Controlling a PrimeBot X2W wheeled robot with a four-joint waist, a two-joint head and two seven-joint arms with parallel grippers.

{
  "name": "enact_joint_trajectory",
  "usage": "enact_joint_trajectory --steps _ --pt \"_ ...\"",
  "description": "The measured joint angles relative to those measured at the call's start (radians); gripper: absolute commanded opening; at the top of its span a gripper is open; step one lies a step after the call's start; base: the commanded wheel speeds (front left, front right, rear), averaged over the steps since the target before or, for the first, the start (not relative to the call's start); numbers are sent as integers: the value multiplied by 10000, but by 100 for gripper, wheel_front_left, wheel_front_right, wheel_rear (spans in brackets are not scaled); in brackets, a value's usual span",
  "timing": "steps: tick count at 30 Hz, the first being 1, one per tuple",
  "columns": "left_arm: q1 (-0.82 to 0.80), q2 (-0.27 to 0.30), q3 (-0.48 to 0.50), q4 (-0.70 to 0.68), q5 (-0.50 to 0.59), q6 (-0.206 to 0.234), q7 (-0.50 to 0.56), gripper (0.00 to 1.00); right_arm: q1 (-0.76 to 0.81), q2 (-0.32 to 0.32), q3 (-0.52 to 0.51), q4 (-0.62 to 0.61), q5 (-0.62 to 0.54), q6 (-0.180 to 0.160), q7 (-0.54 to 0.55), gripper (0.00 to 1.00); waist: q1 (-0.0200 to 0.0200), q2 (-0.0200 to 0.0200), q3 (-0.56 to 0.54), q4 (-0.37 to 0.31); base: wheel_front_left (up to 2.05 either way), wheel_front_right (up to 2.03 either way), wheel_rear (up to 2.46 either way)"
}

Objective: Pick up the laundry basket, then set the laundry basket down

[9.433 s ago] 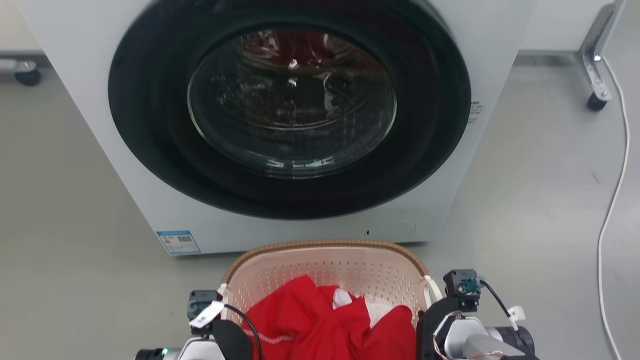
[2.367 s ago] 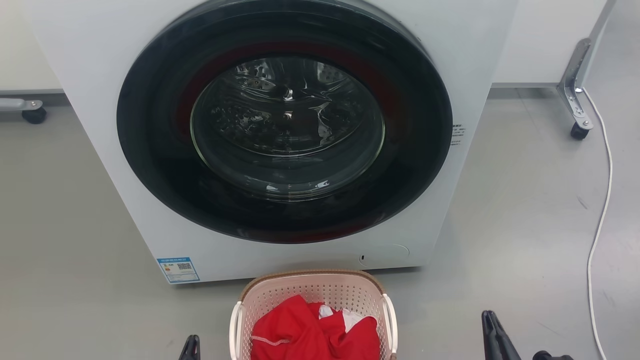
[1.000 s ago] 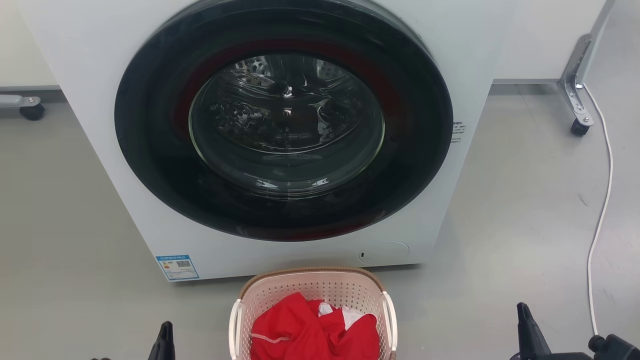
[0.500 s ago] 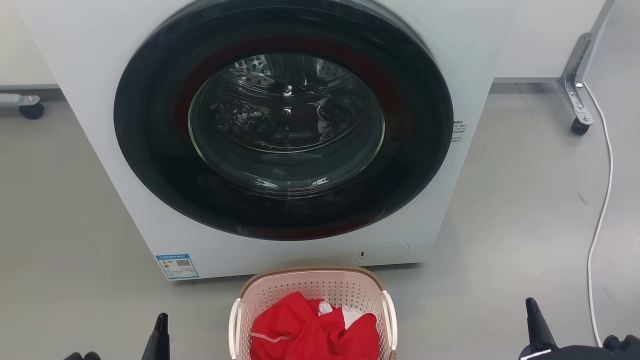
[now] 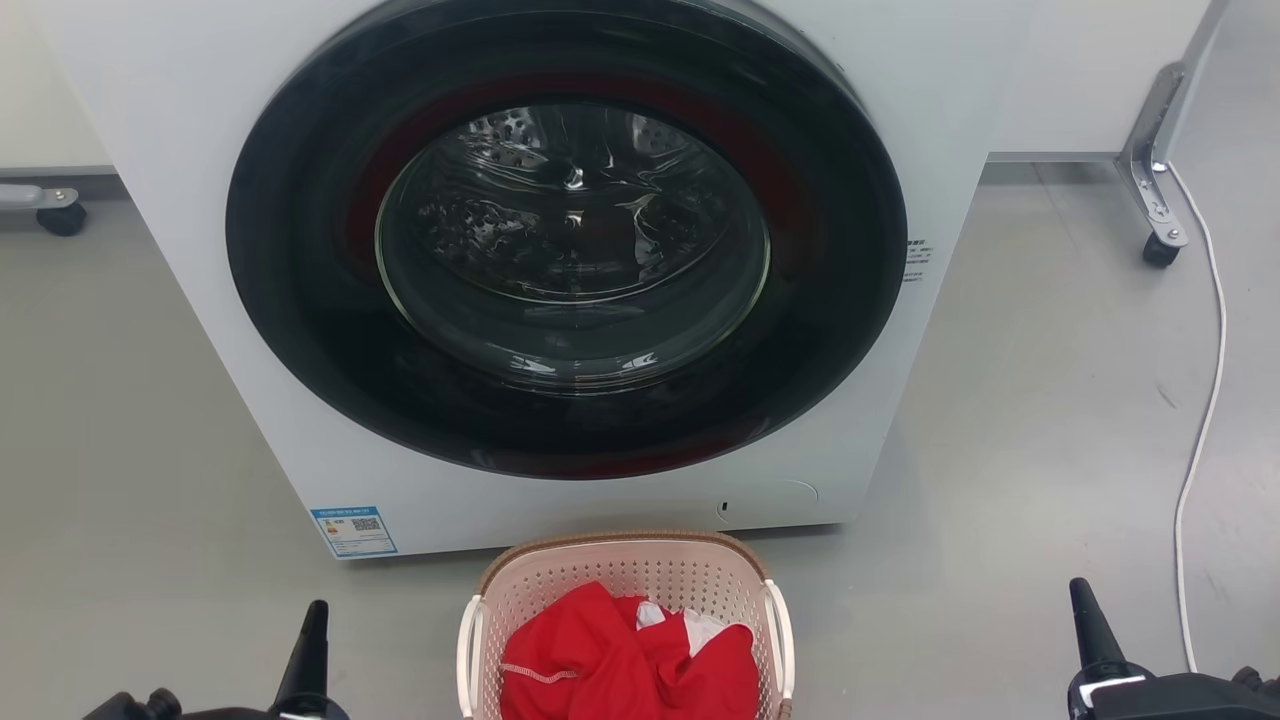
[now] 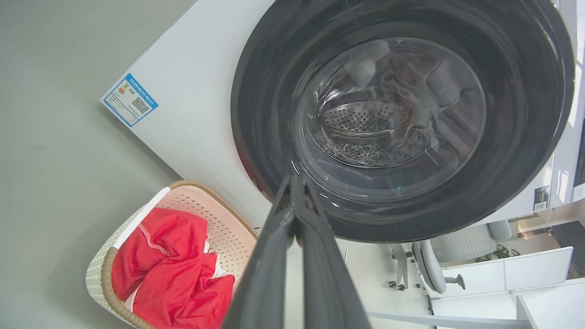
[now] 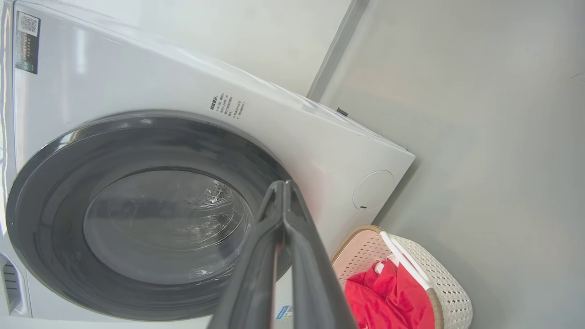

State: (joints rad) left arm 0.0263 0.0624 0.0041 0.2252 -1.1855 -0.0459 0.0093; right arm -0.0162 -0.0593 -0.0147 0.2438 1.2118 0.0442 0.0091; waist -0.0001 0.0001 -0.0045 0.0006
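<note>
The laundry basket (image 5: 624,566) rests on the grey floor just in front of the washer, cream and perforated with a brown rim and white side handles. Red and white cloth (image 5: 620,655) lies inside it. The basket also shows low left in the left wrist view (image 6: 228,219) and low right in the right wrist view (image 7: 445,281). My left gripper (image 5: 312,640) stands shut at the bottom left, well clear of the basket's left handle. My right gripper (image 5: 1090,620) stands shut at the bottom right, far from the right handle. Both hold nothing; their tips meet (image 6: 292,180) (image 7: 281,185).
A white front-loading washer (image 5: 330,440) with a closed dark round door (image 5: 570,240) stands right behind the basket. A white cable (image 5: 1200,420) runs along the floor on the right. A wheeled metal leg (image 5: 1160,240) is at the back right, another caster (image 5: 60,215) at the back left.
Both grippers let go of the basket, which now sits on the floor. Over the last second they spread further outward and rose a little. The basket has stayed put.
</note>
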Motion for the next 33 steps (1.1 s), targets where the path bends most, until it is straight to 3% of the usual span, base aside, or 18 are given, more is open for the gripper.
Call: enact_joint_trajectory --steps 28,33 --pt "-956 -176 840 669 -3902 -709 997 0 -631 134 -1133 522 3714 717 980 0 0 0 62 -6 0 0 0" --pt "-1049 -194 869 696 -4149 -773 1035 0 -733 144 -1185 546 3841 748 1043 0 0 -1 63 -7 0 0 0"
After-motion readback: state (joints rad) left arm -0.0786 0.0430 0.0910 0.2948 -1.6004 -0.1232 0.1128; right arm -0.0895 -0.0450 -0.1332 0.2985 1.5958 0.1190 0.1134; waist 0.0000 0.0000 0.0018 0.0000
